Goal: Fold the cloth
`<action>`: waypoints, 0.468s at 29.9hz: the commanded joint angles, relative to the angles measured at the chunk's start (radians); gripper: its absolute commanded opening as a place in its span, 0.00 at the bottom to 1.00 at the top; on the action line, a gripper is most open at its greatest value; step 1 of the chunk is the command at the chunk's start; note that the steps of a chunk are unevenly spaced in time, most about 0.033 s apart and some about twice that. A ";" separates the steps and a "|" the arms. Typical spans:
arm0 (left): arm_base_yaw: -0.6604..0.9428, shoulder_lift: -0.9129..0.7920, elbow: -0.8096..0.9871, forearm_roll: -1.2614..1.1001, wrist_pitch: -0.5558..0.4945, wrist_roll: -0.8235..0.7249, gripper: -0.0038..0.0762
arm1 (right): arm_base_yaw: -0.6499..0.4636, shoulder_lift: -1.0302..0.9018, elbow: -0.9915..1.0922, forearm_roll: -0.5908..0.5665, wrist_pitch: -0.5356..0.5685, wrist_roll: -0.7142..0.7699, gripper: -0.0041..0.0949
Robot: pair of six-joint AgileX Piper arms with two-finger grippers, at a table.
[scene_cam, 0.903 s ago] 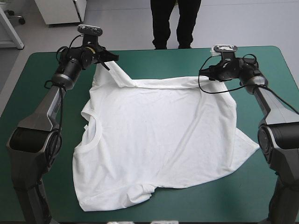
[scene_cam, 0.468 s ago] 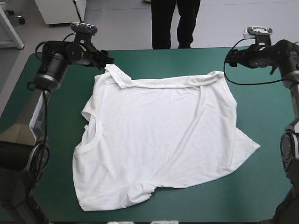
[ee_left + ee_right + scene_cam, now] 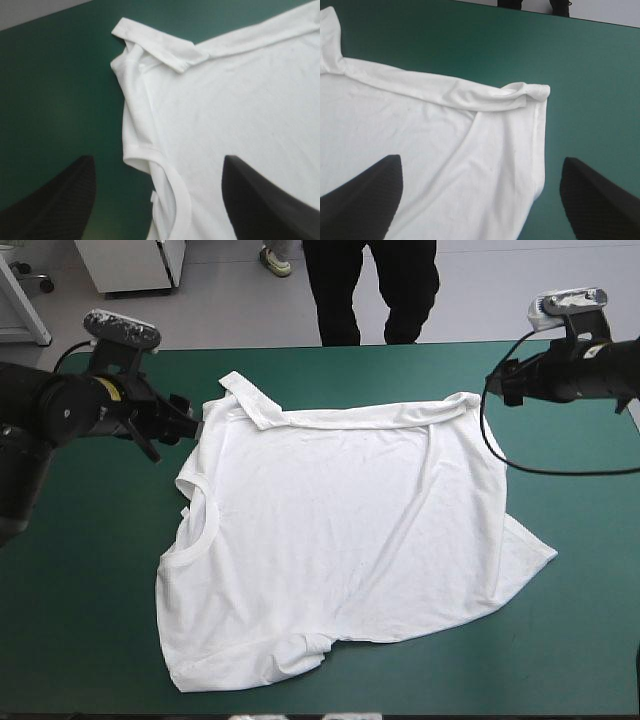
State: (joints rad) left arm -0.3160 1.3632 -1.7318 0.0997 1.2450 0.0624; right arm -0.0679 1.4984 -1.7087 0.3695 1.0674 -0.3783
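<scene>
From my seat the T-shirt [image 3: 340, 540] read as plain solid white all over, hems included. The table cover [image 3: 90, 570] was flat teal-green, near to far. Fingers [image 3: 55, 200] on the left gripper [image 3: 157, 161] were black with a fine mesh grain; the right gripper [image 3: 481, 158] looked the same.

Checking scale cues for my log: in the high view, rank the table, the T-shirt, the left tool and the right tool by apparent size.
1. table, filling most of the view.
2. T-shirt, spread flat on it.
3. left tool and right tool, both open: small and alike, so not ranked apart.
</scene>
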 commanded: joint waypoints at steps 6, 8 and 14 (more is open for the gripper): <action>-0.046 -0.204 0.249 0.025 0.043 -0.076 0.69 | 0.158 -0.310 0.238 -0.221 -0.045 0.087 0.84; -0.042 -0.210 0.304 0.025 0.045 -0.079 0.69 | 0.193 -0.356 0.290 -0.261 -0.047 0.119 0.84; -0.042 -0.178 0.471 0.051 0.039 -0.079 0.69 | 0.219 -0.453 0.379 -0.293 -0.048 0.157 0.84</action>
State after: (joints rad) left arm -0.3562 1.1832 -1.2904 0.1254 1.2520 0.0000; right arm 0.1482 1.0964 -1.3305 0.0983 1.0781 -0.2313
